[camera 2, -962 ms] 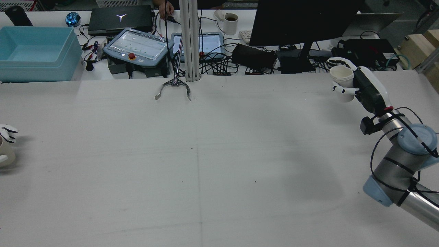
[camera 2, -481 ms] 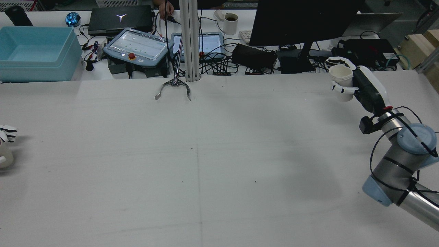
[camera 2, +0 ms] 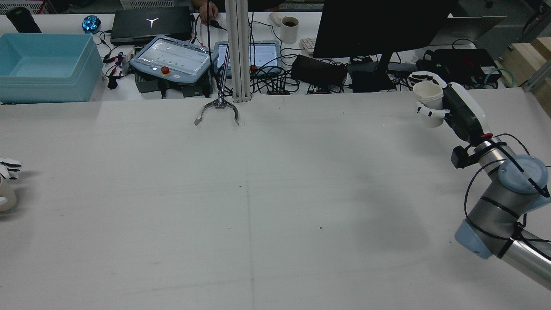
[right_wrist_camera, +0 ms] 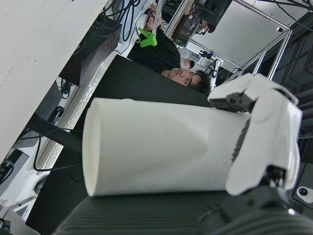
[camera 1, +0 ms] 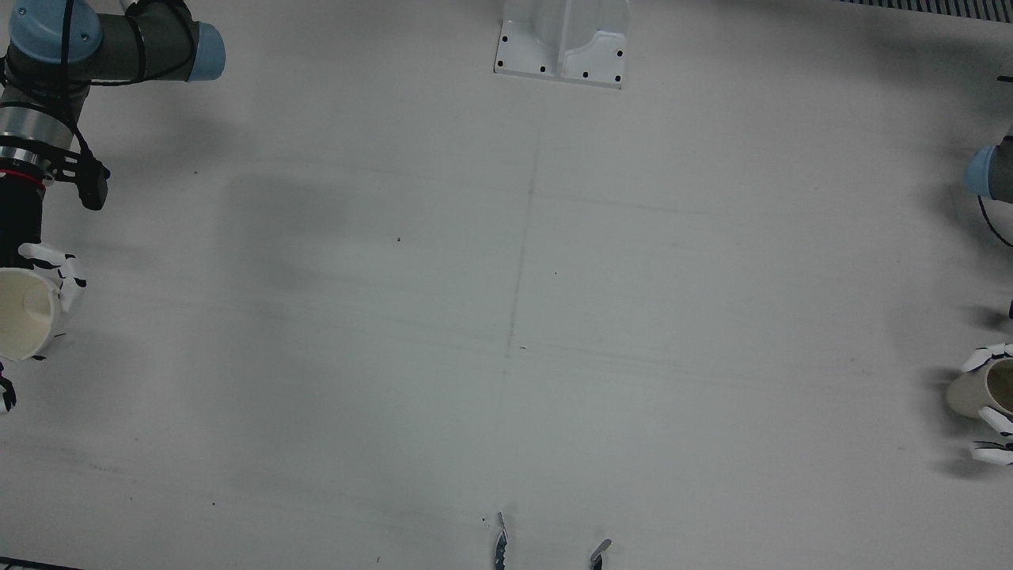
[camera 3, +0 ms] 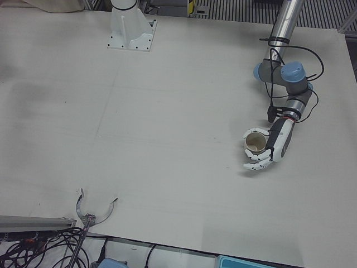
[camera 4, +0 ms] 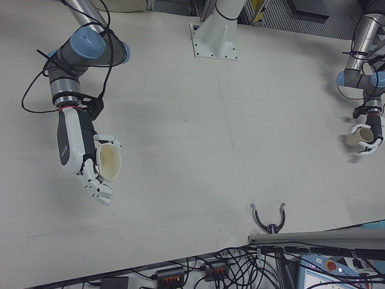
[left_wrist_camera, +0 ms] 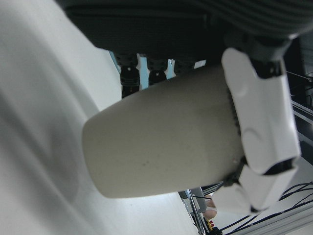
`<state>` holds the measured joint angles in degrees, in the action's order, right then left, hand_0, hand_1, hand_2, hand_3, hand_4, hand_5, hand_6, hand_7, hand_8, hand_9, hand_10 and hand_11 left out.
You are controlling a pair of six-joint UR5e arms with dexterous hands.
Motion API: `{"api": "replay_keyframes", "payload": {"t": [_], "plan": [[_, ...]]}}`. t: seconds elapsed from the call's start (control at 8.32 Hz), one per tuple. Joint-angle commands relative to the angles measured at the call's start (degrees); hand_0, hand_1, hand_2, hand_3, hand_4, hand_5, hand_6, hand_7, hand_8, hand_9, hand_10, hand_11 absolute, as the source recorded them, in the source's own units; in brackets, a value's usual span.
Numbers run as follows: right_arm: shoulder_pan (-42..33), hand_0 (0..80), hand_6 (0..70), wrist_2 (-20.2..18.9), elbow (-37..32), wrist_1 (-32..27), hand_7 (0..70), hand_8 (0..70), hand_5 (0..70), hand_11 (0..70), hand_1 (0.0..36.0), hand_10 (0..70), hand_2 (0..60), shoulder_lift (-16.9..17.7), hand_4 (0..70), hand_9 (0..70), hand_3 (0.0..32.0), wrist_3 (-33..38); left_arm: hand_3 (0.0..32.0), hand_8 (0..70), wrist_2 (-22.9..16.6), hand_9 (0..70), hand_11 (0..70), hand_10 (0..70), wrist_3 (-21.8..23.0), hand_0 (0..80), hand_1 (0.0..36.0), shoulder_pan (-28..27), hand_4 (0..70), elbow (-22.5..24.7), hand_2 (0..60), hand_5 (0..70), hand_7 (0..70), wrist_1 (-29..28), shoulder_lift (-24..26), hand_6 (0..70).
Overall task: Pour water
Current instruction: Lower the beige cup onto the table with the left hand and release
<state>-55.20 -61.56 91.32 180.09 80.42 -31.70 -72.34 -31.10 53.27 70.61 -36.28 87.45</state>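
Note:
My right hand (camera 2: 461,113) is shut on a white paper cup (camera 2: 429,103) and holds it upright, lifted above the table's far right corner in the rear view. The cup also shows in the right-front view (camera 4: 109,162), the front view (camera 1: 25,313) and the right hand view (right_wrist_camera: 156,152). My left hand (camera 3: 276,144) is shut on a beige paper cup (camera 3: 256,142), upright at or just above the table. In the rear view that cup (camera 2: 6,194) is nearly cut off at the left edge. It fills the left hand view (left_wrist_camera: 166,139).
A metal claw-shaped tool (camera 2: 217,113) lies at the table's far edge, middle. A white pedestal base (camera 1: 562,43) stands opposite. Beyond the table edge are a blue bin (camera 2: 43,64), teach pendants, cables and a black monitor (camera 2: 379,26).
My left hand has barely moved with the beige cup, almost out of the rear view. My right hand and its white cup have barely shifted.

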Motion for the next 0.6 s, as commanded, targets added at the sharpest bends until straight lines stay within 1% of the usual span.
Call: {"api": "replay_keyframes", "payload": {"t": [0.0, 0.12, 0.24, 0.36, 0.48], "plan": [[0.00, 45.9, 22.3, 0.03, 0.00, 0.00, 11.9, 18.5, 29.6, 50.2, 29.8, 34.0, 60.0, 0.00, 0.0, 14.5, 0.0, 0.06, 0.0, 23.7, 0.00, 31.5, 32.7, 21.6, -0.36, 51.6, 26.6, 0.08, 39.9, -0.21, 58.8, 59.3, 27.5, -0.72, -0.09, 26.8], [0.00, 45.9, 22.3, 0.03, 0.00, 0.00, 11.9, 18.8, 29.9, 50.3, 29.7, 34.0, 60.0, 0.00, 0.0, 14.9, 0.0, -0.02, 0.0, 23.0, 0.00, 30.8, 32.5, 21.5, -0.27, 51.0, 26.9, 0.08, 39.0, -0.21, 60.0, 58.8, 27.2, -1.16, -0.18, 26.3], [0.00, 46.0, 22.3, 0.03, 0.00, 0.00, 12.0, 18.7, 30.0, 50.2, 29.6, 34.0, 60.0, 0.00, 0.0, 14.8, 0.0, -0.02, 0.0, 17.0, -0.09, 20.7, 26.3, 17.2, -0.10, 49.4, 26.0, 0.08, 34.2, -0.21, 59.3, 40.0, 21.6, -1.42, -0.18, 21.1], [0.00, 46.0, 22.3, 0.03, 0.00, 0.00, 12.0, 18.7, 30.0, 50.3, 29.6, 34.0, 60.0, 0.00, 0.0, 15.0, 0.0, -0.02, 0.0, 9.4, -0.09, 9.3, 20.6, 13.3, 0.16, 48.9, 23.1, 0.08, 28.4, -0.21, 45.4, 21.5, 13.0, -1.51, -0.18, 15.9], [0.09, 45.9, 22.3, 0.03, 0.00, 0.00, 12.0, 18.6, 30.0, 50.1, 29.6, 33.9, 60.0, 0.00, 0.0, 14.8, 0.0, -0.02, 0.0, 6.6, -0.09, 5.6, 18.0, 11.5, 0.08, 49.3, 20.0, 0.08, 23.0, -0.21, 28.4, 18.4, 10.4, -2.04, -0.61, 14.1]]}}
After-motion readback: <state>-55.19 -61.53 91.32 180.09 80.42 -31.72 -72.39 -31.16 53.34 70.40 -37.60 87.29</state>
